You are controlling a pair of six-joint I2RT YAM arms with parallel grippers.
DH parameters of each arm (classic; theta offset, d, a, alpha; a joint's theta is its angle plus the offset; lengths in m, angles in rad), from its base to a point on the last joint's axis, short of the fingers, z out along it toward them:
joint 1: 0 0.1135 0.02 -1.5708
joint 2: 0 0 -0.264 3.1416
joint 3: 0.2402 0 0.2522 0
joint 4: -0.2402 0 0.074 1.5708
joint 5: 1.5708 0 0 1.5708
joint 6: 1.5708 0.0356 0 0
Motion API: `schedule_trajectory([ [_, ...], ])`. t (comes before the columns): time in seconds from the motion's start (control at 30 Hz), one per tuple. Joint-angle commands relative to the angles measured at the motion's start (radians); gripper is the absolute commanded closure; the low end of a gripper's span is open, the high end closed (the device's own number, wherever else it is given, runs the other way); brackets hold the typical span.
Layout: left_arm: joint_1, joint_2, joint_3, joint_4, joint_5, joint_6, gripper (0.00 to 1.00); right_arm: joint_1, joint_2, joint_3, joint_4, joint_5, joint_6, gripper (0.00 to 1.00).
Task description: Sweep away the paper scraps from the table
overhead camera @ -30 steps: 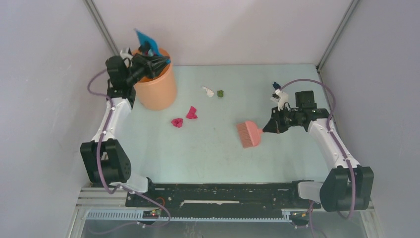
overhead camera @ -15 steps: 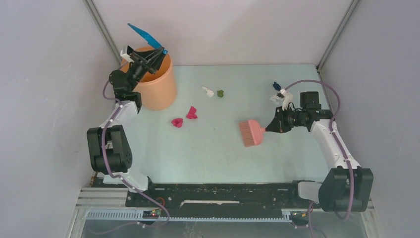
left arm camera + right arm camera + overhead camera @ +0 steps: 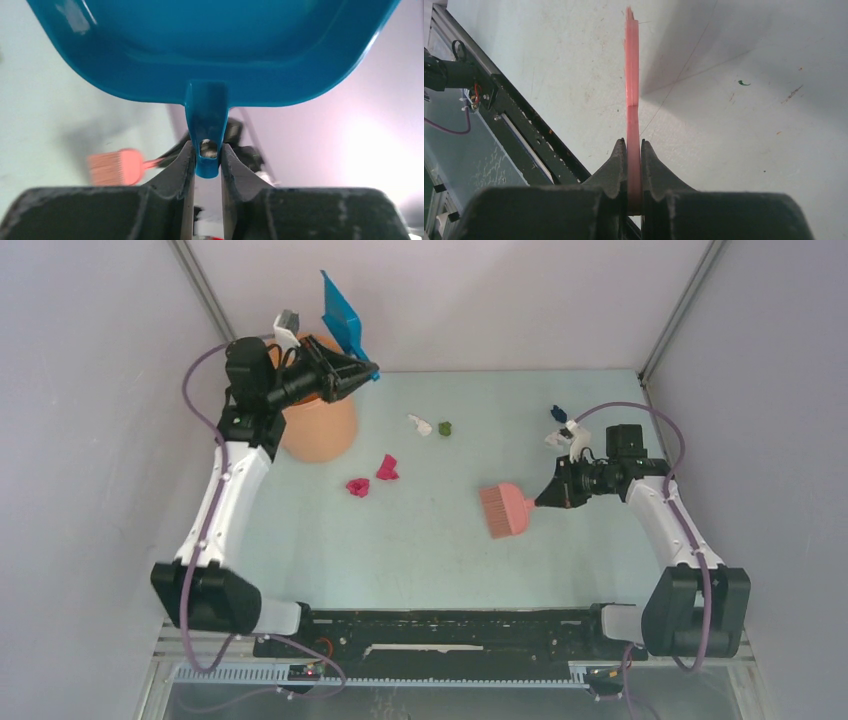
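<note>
From above, my right pincer (image 3: 545, 498) was clamped on the pink brush (image 3: 503, 510). Its handle ran across the table (image 3: 430, 570), bristle head pointing toward the left edge. The magenta scraps (image 3: 358, 486) lay beyond that head, between it and the orange bin (image 3: 322, 432) in the far left corner. The white scrap (image 3: 420, 424) and olive scrap (image 3: 445, 428) sat nearer the far edge. My left pincer (image 3: 366, 368) held the blue dustpan (image 3: 340, 315) high over the bin.

From my left wrist, narrow jaws pinched the dustpan's handle.

From my right wrist, near-closed jaws gripped the brush handle edge-on, with no scraps in sight. I judged the brush arm nearer, its sweep leftward
</note>
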State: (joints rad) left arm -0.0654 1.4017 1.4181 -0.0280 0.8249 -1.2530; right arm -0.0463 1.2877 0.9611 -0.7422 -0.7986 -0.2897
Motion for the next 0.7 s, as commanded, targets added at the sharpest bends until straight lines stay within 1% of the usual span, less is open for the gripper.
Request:
schedule_trajectory([
  [0.0, -0.021, -0.111, 0.032, -0.740, -0.177, 0.604, 1.00, 0.000, -0.075, 0.011, 0.043, -0.023, -0.014, 1.00],
  [0.07, -0.070, -0.165, -0.021, -0.871, -0.307, 0.727, 1.00, 0.025, -0.083, 0.040, 0.047, 0.035, -0.028, 1.00],
  [0.13, -0.119, -0.221, -0.097, -0.951, -0.382, 0.788, 1.00, 0.090, -0.064, 0.097, 0.019, 0.113, -0.060, 1.00],
  [0.27, -0.176, -0.338, -0.227, -1.103, -0.508, 0.853, 1.00, 0.244, 0.005, 0.253, -0.028, 0.318, -0.163, 1.00],
  [0.37, -0.196, -0.390, -0.263, -1.238, -0.651, 0.896, 1.00, 0.362, 0.093, 0.401, -0.061, 0.457, -0.230, 1.00],
  [0.43, -0.222, -0.404, -0.294, -1.287, -0.786, 0.893, 1.00, 0.413, 0.167, 0.525, -0.093, 0.498, -0.253, 1.00],
  [0.47, -0.224, -0.407, -0.317, -1.291, -0.799, 0.891, 1.00, 0.433, 0.209, 0.586, -0.109, 0.508, -0.259, 1.00],
  [0.57, -0.233, -0.395, -0.366, -1.288, -0.739, 0.891, 1.00, 0.495, 0.323, 0.757, -0.151, 0.537, -0.277, 1.00],
  [0.6, -0.247, -0.385, -0.375, -1.290, -0.747, 0.886, 1.00, 0.519, 0.356, 0.803, -0.159, 0.545, -0.285, 1.00],
  [0.67, -0.278, -0.357, -0.392, -1.302, -0.815, 0.860, 1.00, 0.568, 0.428, 0.897, -0.178, 0.570, -0.294, 1.00],
])
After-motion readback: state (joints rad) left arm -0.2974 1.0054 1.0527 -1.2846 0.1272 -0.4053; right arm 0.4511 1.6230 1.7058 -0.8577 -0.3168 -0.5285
